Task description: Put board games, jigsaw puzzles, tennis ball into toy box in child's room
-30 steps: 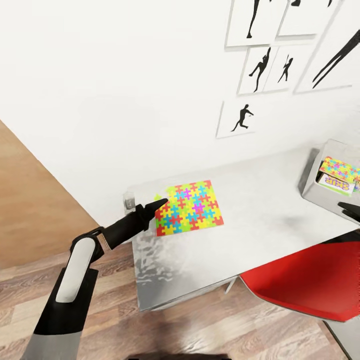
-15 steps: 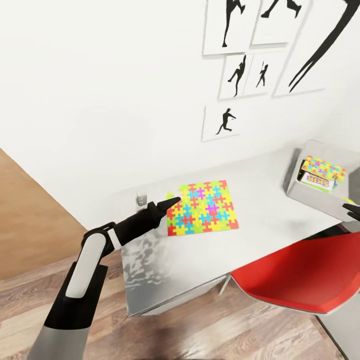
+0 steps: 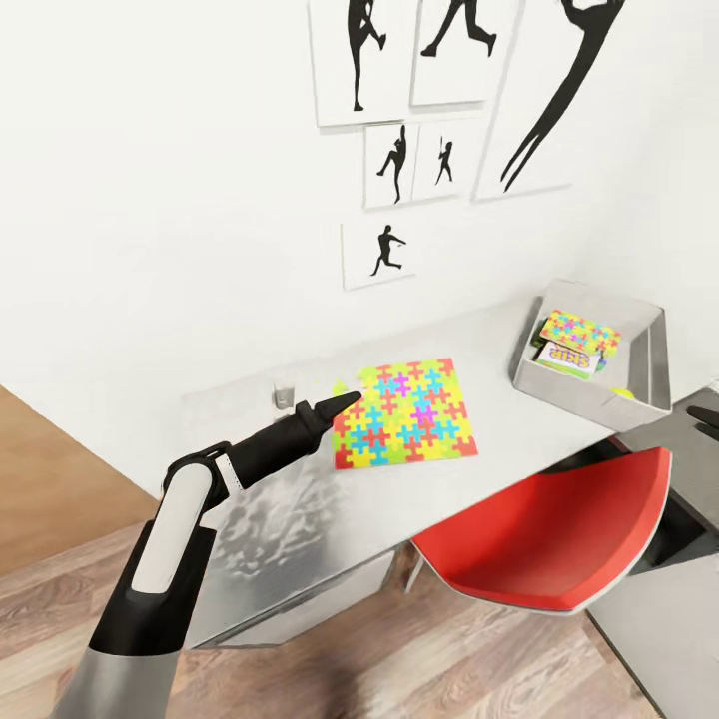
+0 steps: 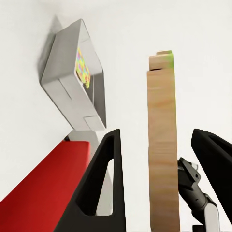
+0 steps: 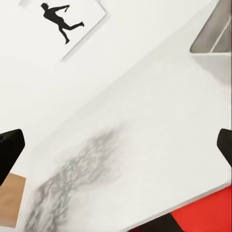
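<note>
Here the left pincer (image 3: 338, 403) reached out over the pale table (image 3: 300, 499), its dark tips just at the near-left edge of the jigsaw puzzle (image 3: 404, 413), touching or almost touching it; which of the two could not be told from the head view. The puzzle was up off the table, a square with no long axis, turned slightly so that its corners pointed off the table's lines. Just past the pincer's tips a small yellow-green shape (image 3: 341, 387) peeked out at the puzzle's far-left corner, too hidden to name with certainty.

Well beyond the pincer, to its right along the table, stood the grey toy box (image 3: 639, 384), tilted-looking with sloping walls. Inside it lay a second jigsaw square (image 3: 579, 333) on top of a green-yellow game box (image 3: 567, 358), whose long side ran across the box, and a small yellow-green ball (image 3: 623, 393) sat in the near corner.

The left wrist view gave what the head view could not: the left pincer's two black fingers (image 4: 104, 188) stood wide apart with the puzzle's edge between them, and to the upper left, far off, the toy box (image 4: 72, 82) showed with a colourful patch inside. A red chair (image 3: 544, 539) was tucked under the table below the toy box.

The right pincer (image 5: 116, 150) hung over bare table, its dark fingertips (image 5: 9, 147) spread to the opposite edges of its own view, holding nothing.
</note>
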